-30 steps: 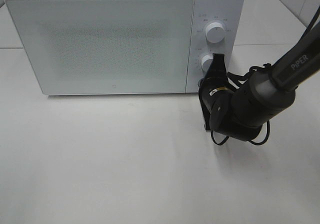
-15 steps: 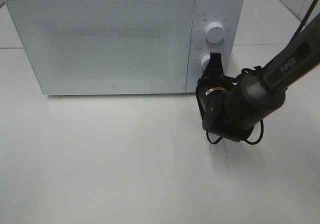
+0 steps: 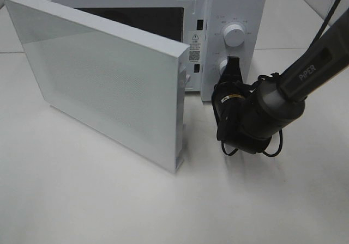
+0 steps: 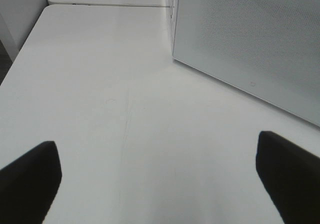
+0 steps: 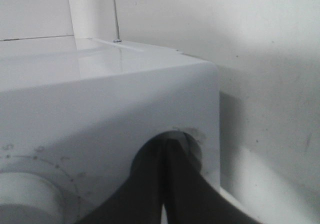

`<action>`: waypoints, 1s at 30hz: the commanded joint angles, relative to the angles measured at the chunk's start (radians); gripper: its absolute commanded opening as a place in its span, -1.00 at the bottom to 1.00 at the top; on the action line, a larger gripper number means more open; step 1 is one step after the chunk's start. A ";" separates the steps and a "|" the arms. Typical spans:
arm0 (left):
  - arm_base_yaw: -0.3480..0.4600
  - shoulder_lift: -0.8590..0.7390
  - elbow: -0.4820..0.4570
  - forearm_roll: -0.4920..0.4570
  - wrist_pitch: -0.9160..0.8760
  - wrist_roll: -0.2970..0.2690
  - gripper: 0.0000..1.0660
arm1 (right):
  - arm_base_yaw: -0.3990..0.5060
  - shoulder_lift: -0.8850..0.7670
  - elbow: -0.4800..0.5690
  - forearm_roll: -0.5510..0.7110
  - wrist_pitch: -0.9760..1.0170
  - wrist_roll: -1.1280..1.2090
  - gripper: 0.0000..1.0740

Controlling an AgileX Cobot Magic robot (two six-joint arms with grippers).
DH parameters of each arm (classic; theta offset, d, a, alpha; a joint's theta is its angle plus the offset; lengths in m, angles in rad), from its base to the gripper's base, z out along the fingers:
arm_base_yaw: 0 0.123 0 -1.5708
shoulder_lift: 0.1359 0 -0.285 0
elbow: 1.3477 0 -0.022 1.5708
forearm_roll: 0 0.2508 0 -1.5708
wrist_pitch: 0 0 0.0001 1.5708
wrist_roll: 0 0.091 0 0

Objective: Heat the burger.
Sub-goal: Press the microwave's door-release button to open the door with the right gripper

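The burger is out of view in every frame. The white microwave (image 3: 232, 4) stands at the back with its door (image 3: 103, 86) swung out toward the front. What shows of its dark cavity (image 3: 142, 18) holds nothing. My right gripper (image 3: 233, 69) is shut, its tips pressed against the control panel just below the lower knob (image 3: 223, 66). In the right wrist view the closed right gripper (image 5: 165, 146) sits in a round recess of the panel (image 5: 194, 140). My left gripper (image 4: 160, 184) is open over bare table, with the door (image 4: 250, 34) ahead of it.
The upper knob (image 3: 234, 35) sits above the right gripper. The open door's free edge (image 3: 180, 113) reaches to within a short gap of the right arm (image 3: 262, 119). White table (image 3: 82, 200) spreads in front. A wall rises behind the microwave (image 5: 260, 59).
The microwave door, shut in both earlier frames, has sprung open and swung out toward the front. The right gripper has edged slightly closer to the panel.
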 commanded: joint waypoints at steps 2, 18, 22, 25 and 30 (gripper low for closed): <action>0.000 -0.020 0.004 -0.008 -0.006 0.000 0.83 | -0.039 0.004 -0.080 -0.101 -0.099 -0.002 -1.00; 0.000 -0.020 0.004 -0.008 -0.006 0.000 0.83 | -0.036 -0.078 -0.031 -0.050 0.065 -0.050 -1.00; 0.000 -0.020 0.004 -0.008 -0.006 0.000 0.83 | -0.036 -0.120 0.009 -0.048 0.143 -0.055 -1.00; 0.000 -0.020 0.004 -0.008 -0.006 0.000 0.83 | -0.036 -0.128 0.018 -0.047 0.157 -0.056 -1.00; 0.000 -0.020 0.004 -0.008 -0.006 0.000 0.83 | -0.036 -0.179 0.053 -0.047 0.249 -0.121 -1.00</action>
